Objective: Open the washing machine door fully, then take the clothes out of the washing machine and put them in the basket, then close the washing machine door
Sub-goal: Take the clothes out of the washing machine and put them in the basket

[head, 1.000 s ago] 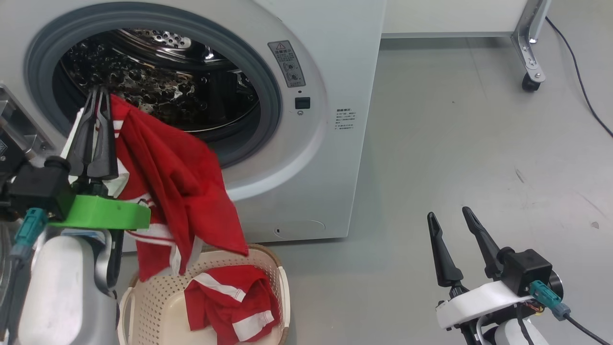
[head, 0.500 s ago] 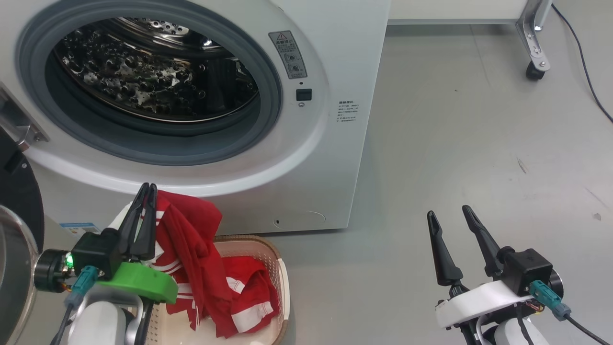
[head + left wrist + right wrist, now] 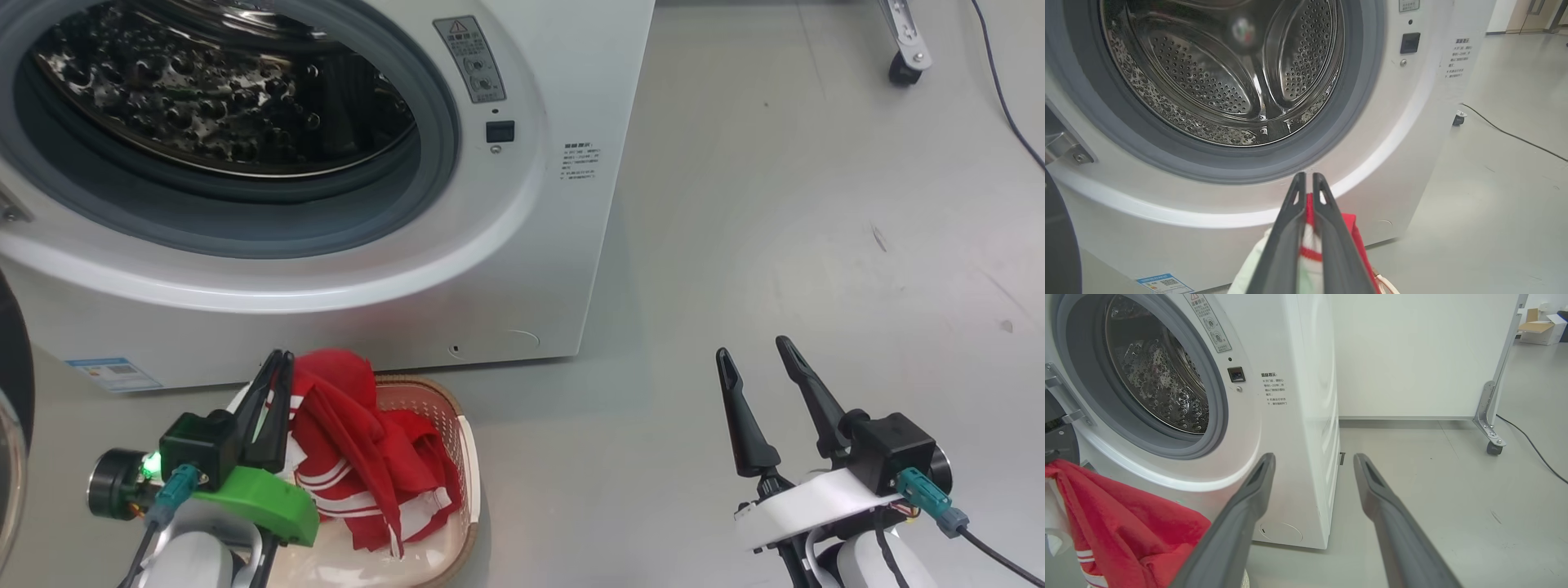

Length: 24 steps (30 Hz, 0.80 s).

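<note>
Clothes [image 3: 351, 425] hang from left gripper [image 3: 280, 356], pinched shut on them, directly above basket [image 3: 469, 474] (drum [image 3: 220, 106] apparently empty); right gripper [image 3: 752, 347] stands wide open, empty, well apart.

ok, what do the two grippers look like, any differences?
Both: two long tapering dark fingers, black block, teal cable connector, pale forearm. The left gripper has a green bracket and a lit green light; the right gripper has a white bracket and a black cable.

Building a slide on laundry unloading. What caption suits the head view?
Left gripper holds the clothes, draped into the basket before the washing machine; right gripper open.
</note>
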Tool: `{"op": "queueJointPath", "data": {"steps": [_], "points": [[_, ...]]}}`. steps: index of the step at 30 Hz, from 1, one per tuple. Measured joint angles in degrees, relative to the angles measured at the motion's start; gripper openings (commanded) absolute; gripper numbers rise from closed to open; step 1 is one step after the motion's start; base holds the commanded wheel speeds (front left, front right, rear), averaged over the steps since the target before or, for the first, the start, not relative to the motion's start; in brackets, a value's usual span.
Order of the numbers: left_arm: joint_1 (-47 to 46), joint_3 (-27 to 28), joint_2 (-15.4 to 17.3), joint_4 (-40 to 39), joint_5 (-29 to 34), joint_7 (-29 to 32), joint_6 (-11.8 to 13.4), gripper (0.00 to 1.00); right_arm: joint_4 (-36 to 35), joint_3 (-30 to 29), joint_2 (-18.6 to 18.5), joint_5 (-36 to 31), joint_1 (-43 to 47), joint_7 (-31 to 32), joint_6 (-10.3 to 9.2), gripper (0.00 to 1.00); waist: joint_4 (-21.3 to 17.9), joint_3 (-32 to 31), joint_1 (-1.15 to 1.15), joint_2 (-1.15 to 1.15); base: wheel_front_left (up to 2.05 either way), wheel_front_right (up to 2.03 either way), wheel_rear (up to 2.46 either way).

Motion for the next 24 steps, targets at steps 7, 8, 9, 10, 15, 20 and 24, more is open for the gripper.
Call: {"op": "queueJointPath", "data": {"steps": [7, 8, 9, 10, 15, 20, 24], "points": [[-0.04, -1.09, 0.02, 3.77, 0.0, 0.49, -0.01, 0.0, -0.08, 0.29, 0.04, -0.04, -0.72, 0.0, 0.02, 1.0, -1.4, 2.28, 0.0, 0.0, 0.0, 0.0, 0.0], [-0.07, -1.19, 0.05, 4.35, 0.0, 0.49, -0.01, 0.0, -0.09, 0.37, 0.07, -0.12, -0.88, 0.0, 0.02, 1.0, -1.63, 2.62, 0.0, 0.0, 0.0, 0.0, 0.0], [-0.1, -1.24, 0.08, 4.9, 0.0, 0.51, -0.01, 0.0, -0.1, 0.41, 0.09, -0.19, -1.1, 0.0, 0.02, 1.0, -1.86, 2.96, 0.0, 0.0, 0.0, 0.0, 0.0], [-0.14, -1.36, 0.12, 5.41, 0.0, 0.53, -0.01, 0.0, -0.16, 0.4, 0.11, -0.19, -1.4, 0.0, 0.02, 1.0, -2.08, 3.32, 0.0, 0.0, 0.0, 0.0, 0.0], [-0.34, -2.4, 0.45, 8.78, 0.0, 1.62, -0.02, 0.0, -0.41, 0.34, 0.12, -0.36, -2.09, 0.0, 0.02, 1.0, -3.12, 5.29, 0.0, 0.0, 0.0, 0.0, 0.0], [-1.75, -2.03, 1.35, 13.61, -0.03, 2.59, -0.03, 0.0, -0.71, 0.33, 0.16, -0.52, -3.16, 0.0, 0.16, 1.0, -3.99, 7.39, 0.0, 0.0, 0.0, 0.0, 0.0], [-3.1, -0.82, 2.31, 17.03, -0.32, 3.15, -0.03, 0.0, -1.05, 0.26, 0.2, -0.8, -3.95, 0.0, 0.16, 1.0, -4.61, 8.97, 0.0, 0.0, 0.0, 0.0, 0.0]]}}
